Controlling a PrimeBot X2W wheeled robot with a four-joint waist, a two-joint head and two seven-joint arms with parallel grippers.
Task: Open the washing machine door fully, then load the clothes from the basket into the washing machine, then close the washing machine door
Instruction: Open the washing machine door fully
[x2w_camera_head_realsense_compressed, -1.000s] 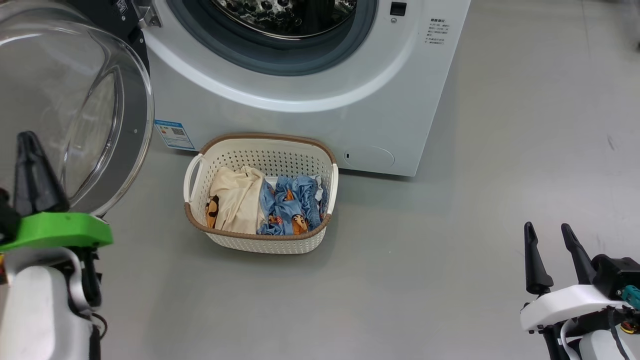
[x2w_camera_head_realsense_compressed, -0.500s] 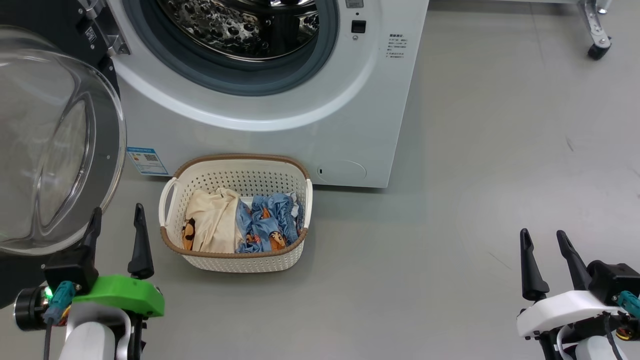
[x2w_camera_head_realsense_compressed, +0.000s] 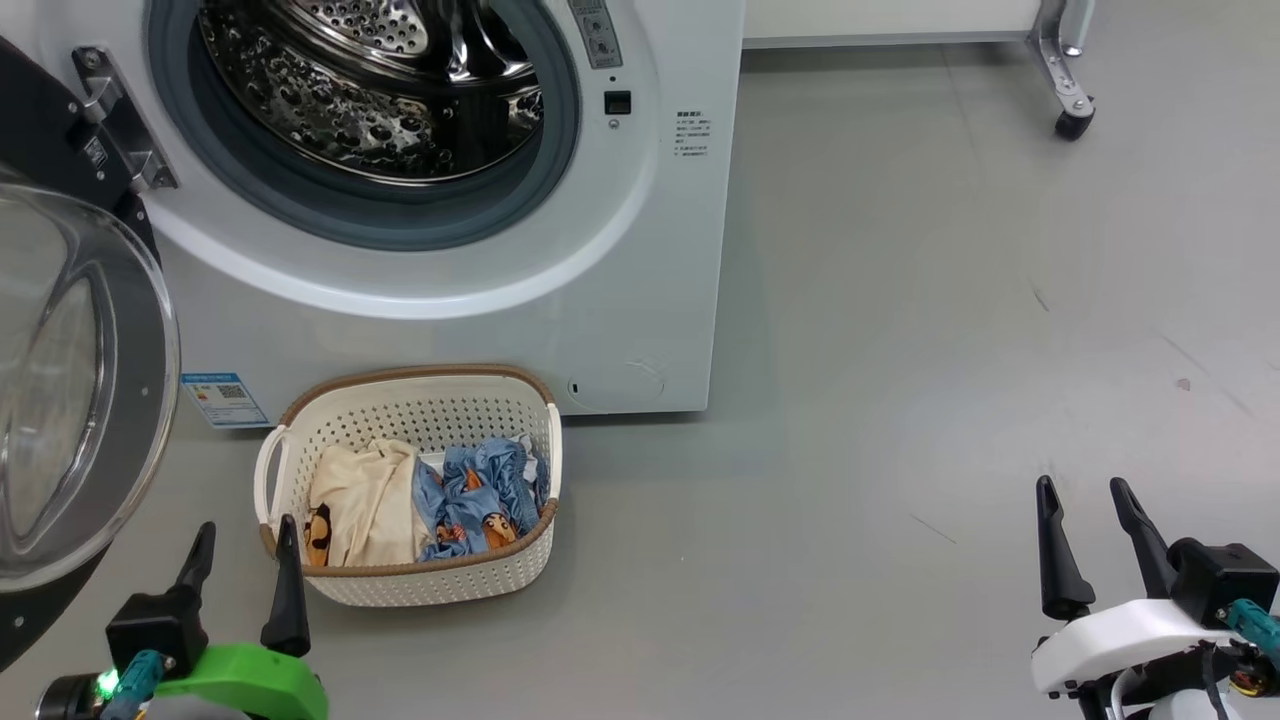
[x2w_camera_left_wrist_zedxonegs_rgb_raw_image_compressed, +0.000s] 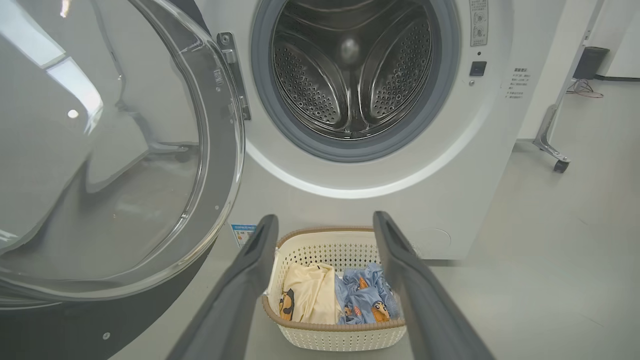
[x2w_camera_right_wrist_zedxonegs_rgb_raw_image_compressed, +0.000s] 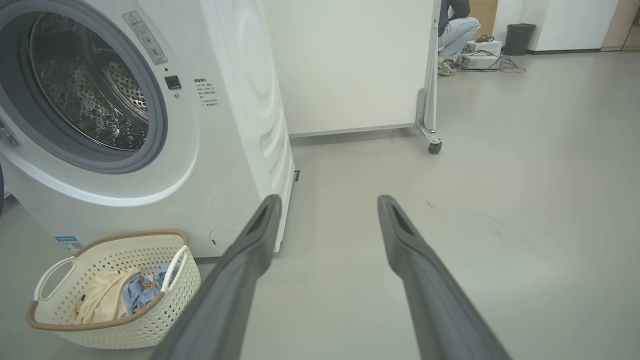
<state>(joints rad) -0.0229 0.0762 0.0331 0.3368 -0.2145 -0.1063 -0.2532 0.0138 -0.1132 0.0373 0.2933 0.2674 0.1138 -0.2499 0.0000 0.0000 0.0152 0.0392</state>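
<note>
Clothes (x2w_camera_head_realsense_compressed: 400, 500) lie in the basket (x2w_camera_head_realsense_compressed: 430, 590) before the washing machine (x2w_camera_head_realsense_compressed: 650, 250), its door (x2w_camera_head_realsense_compressed: 90, 400) swung open beside the left gripper (x2w_camera_head_realsense_compressed: 247, 530); both it and the right gripper (x2w_camera_head_realsense_compressed: 1083, 490) gape empty. Reaching in could bump that door or tip the light basket

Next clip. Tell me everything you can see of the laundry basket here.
The basket is small, cream plastic with perforated walls, a brown woven-look rim and two looped side handles. It stands upright on the grey floor, close before the washing machine. Inside lie a cream garment on its left and blue printed garments on its right. The open left end effector hovers near it, not gripping it.
</note>
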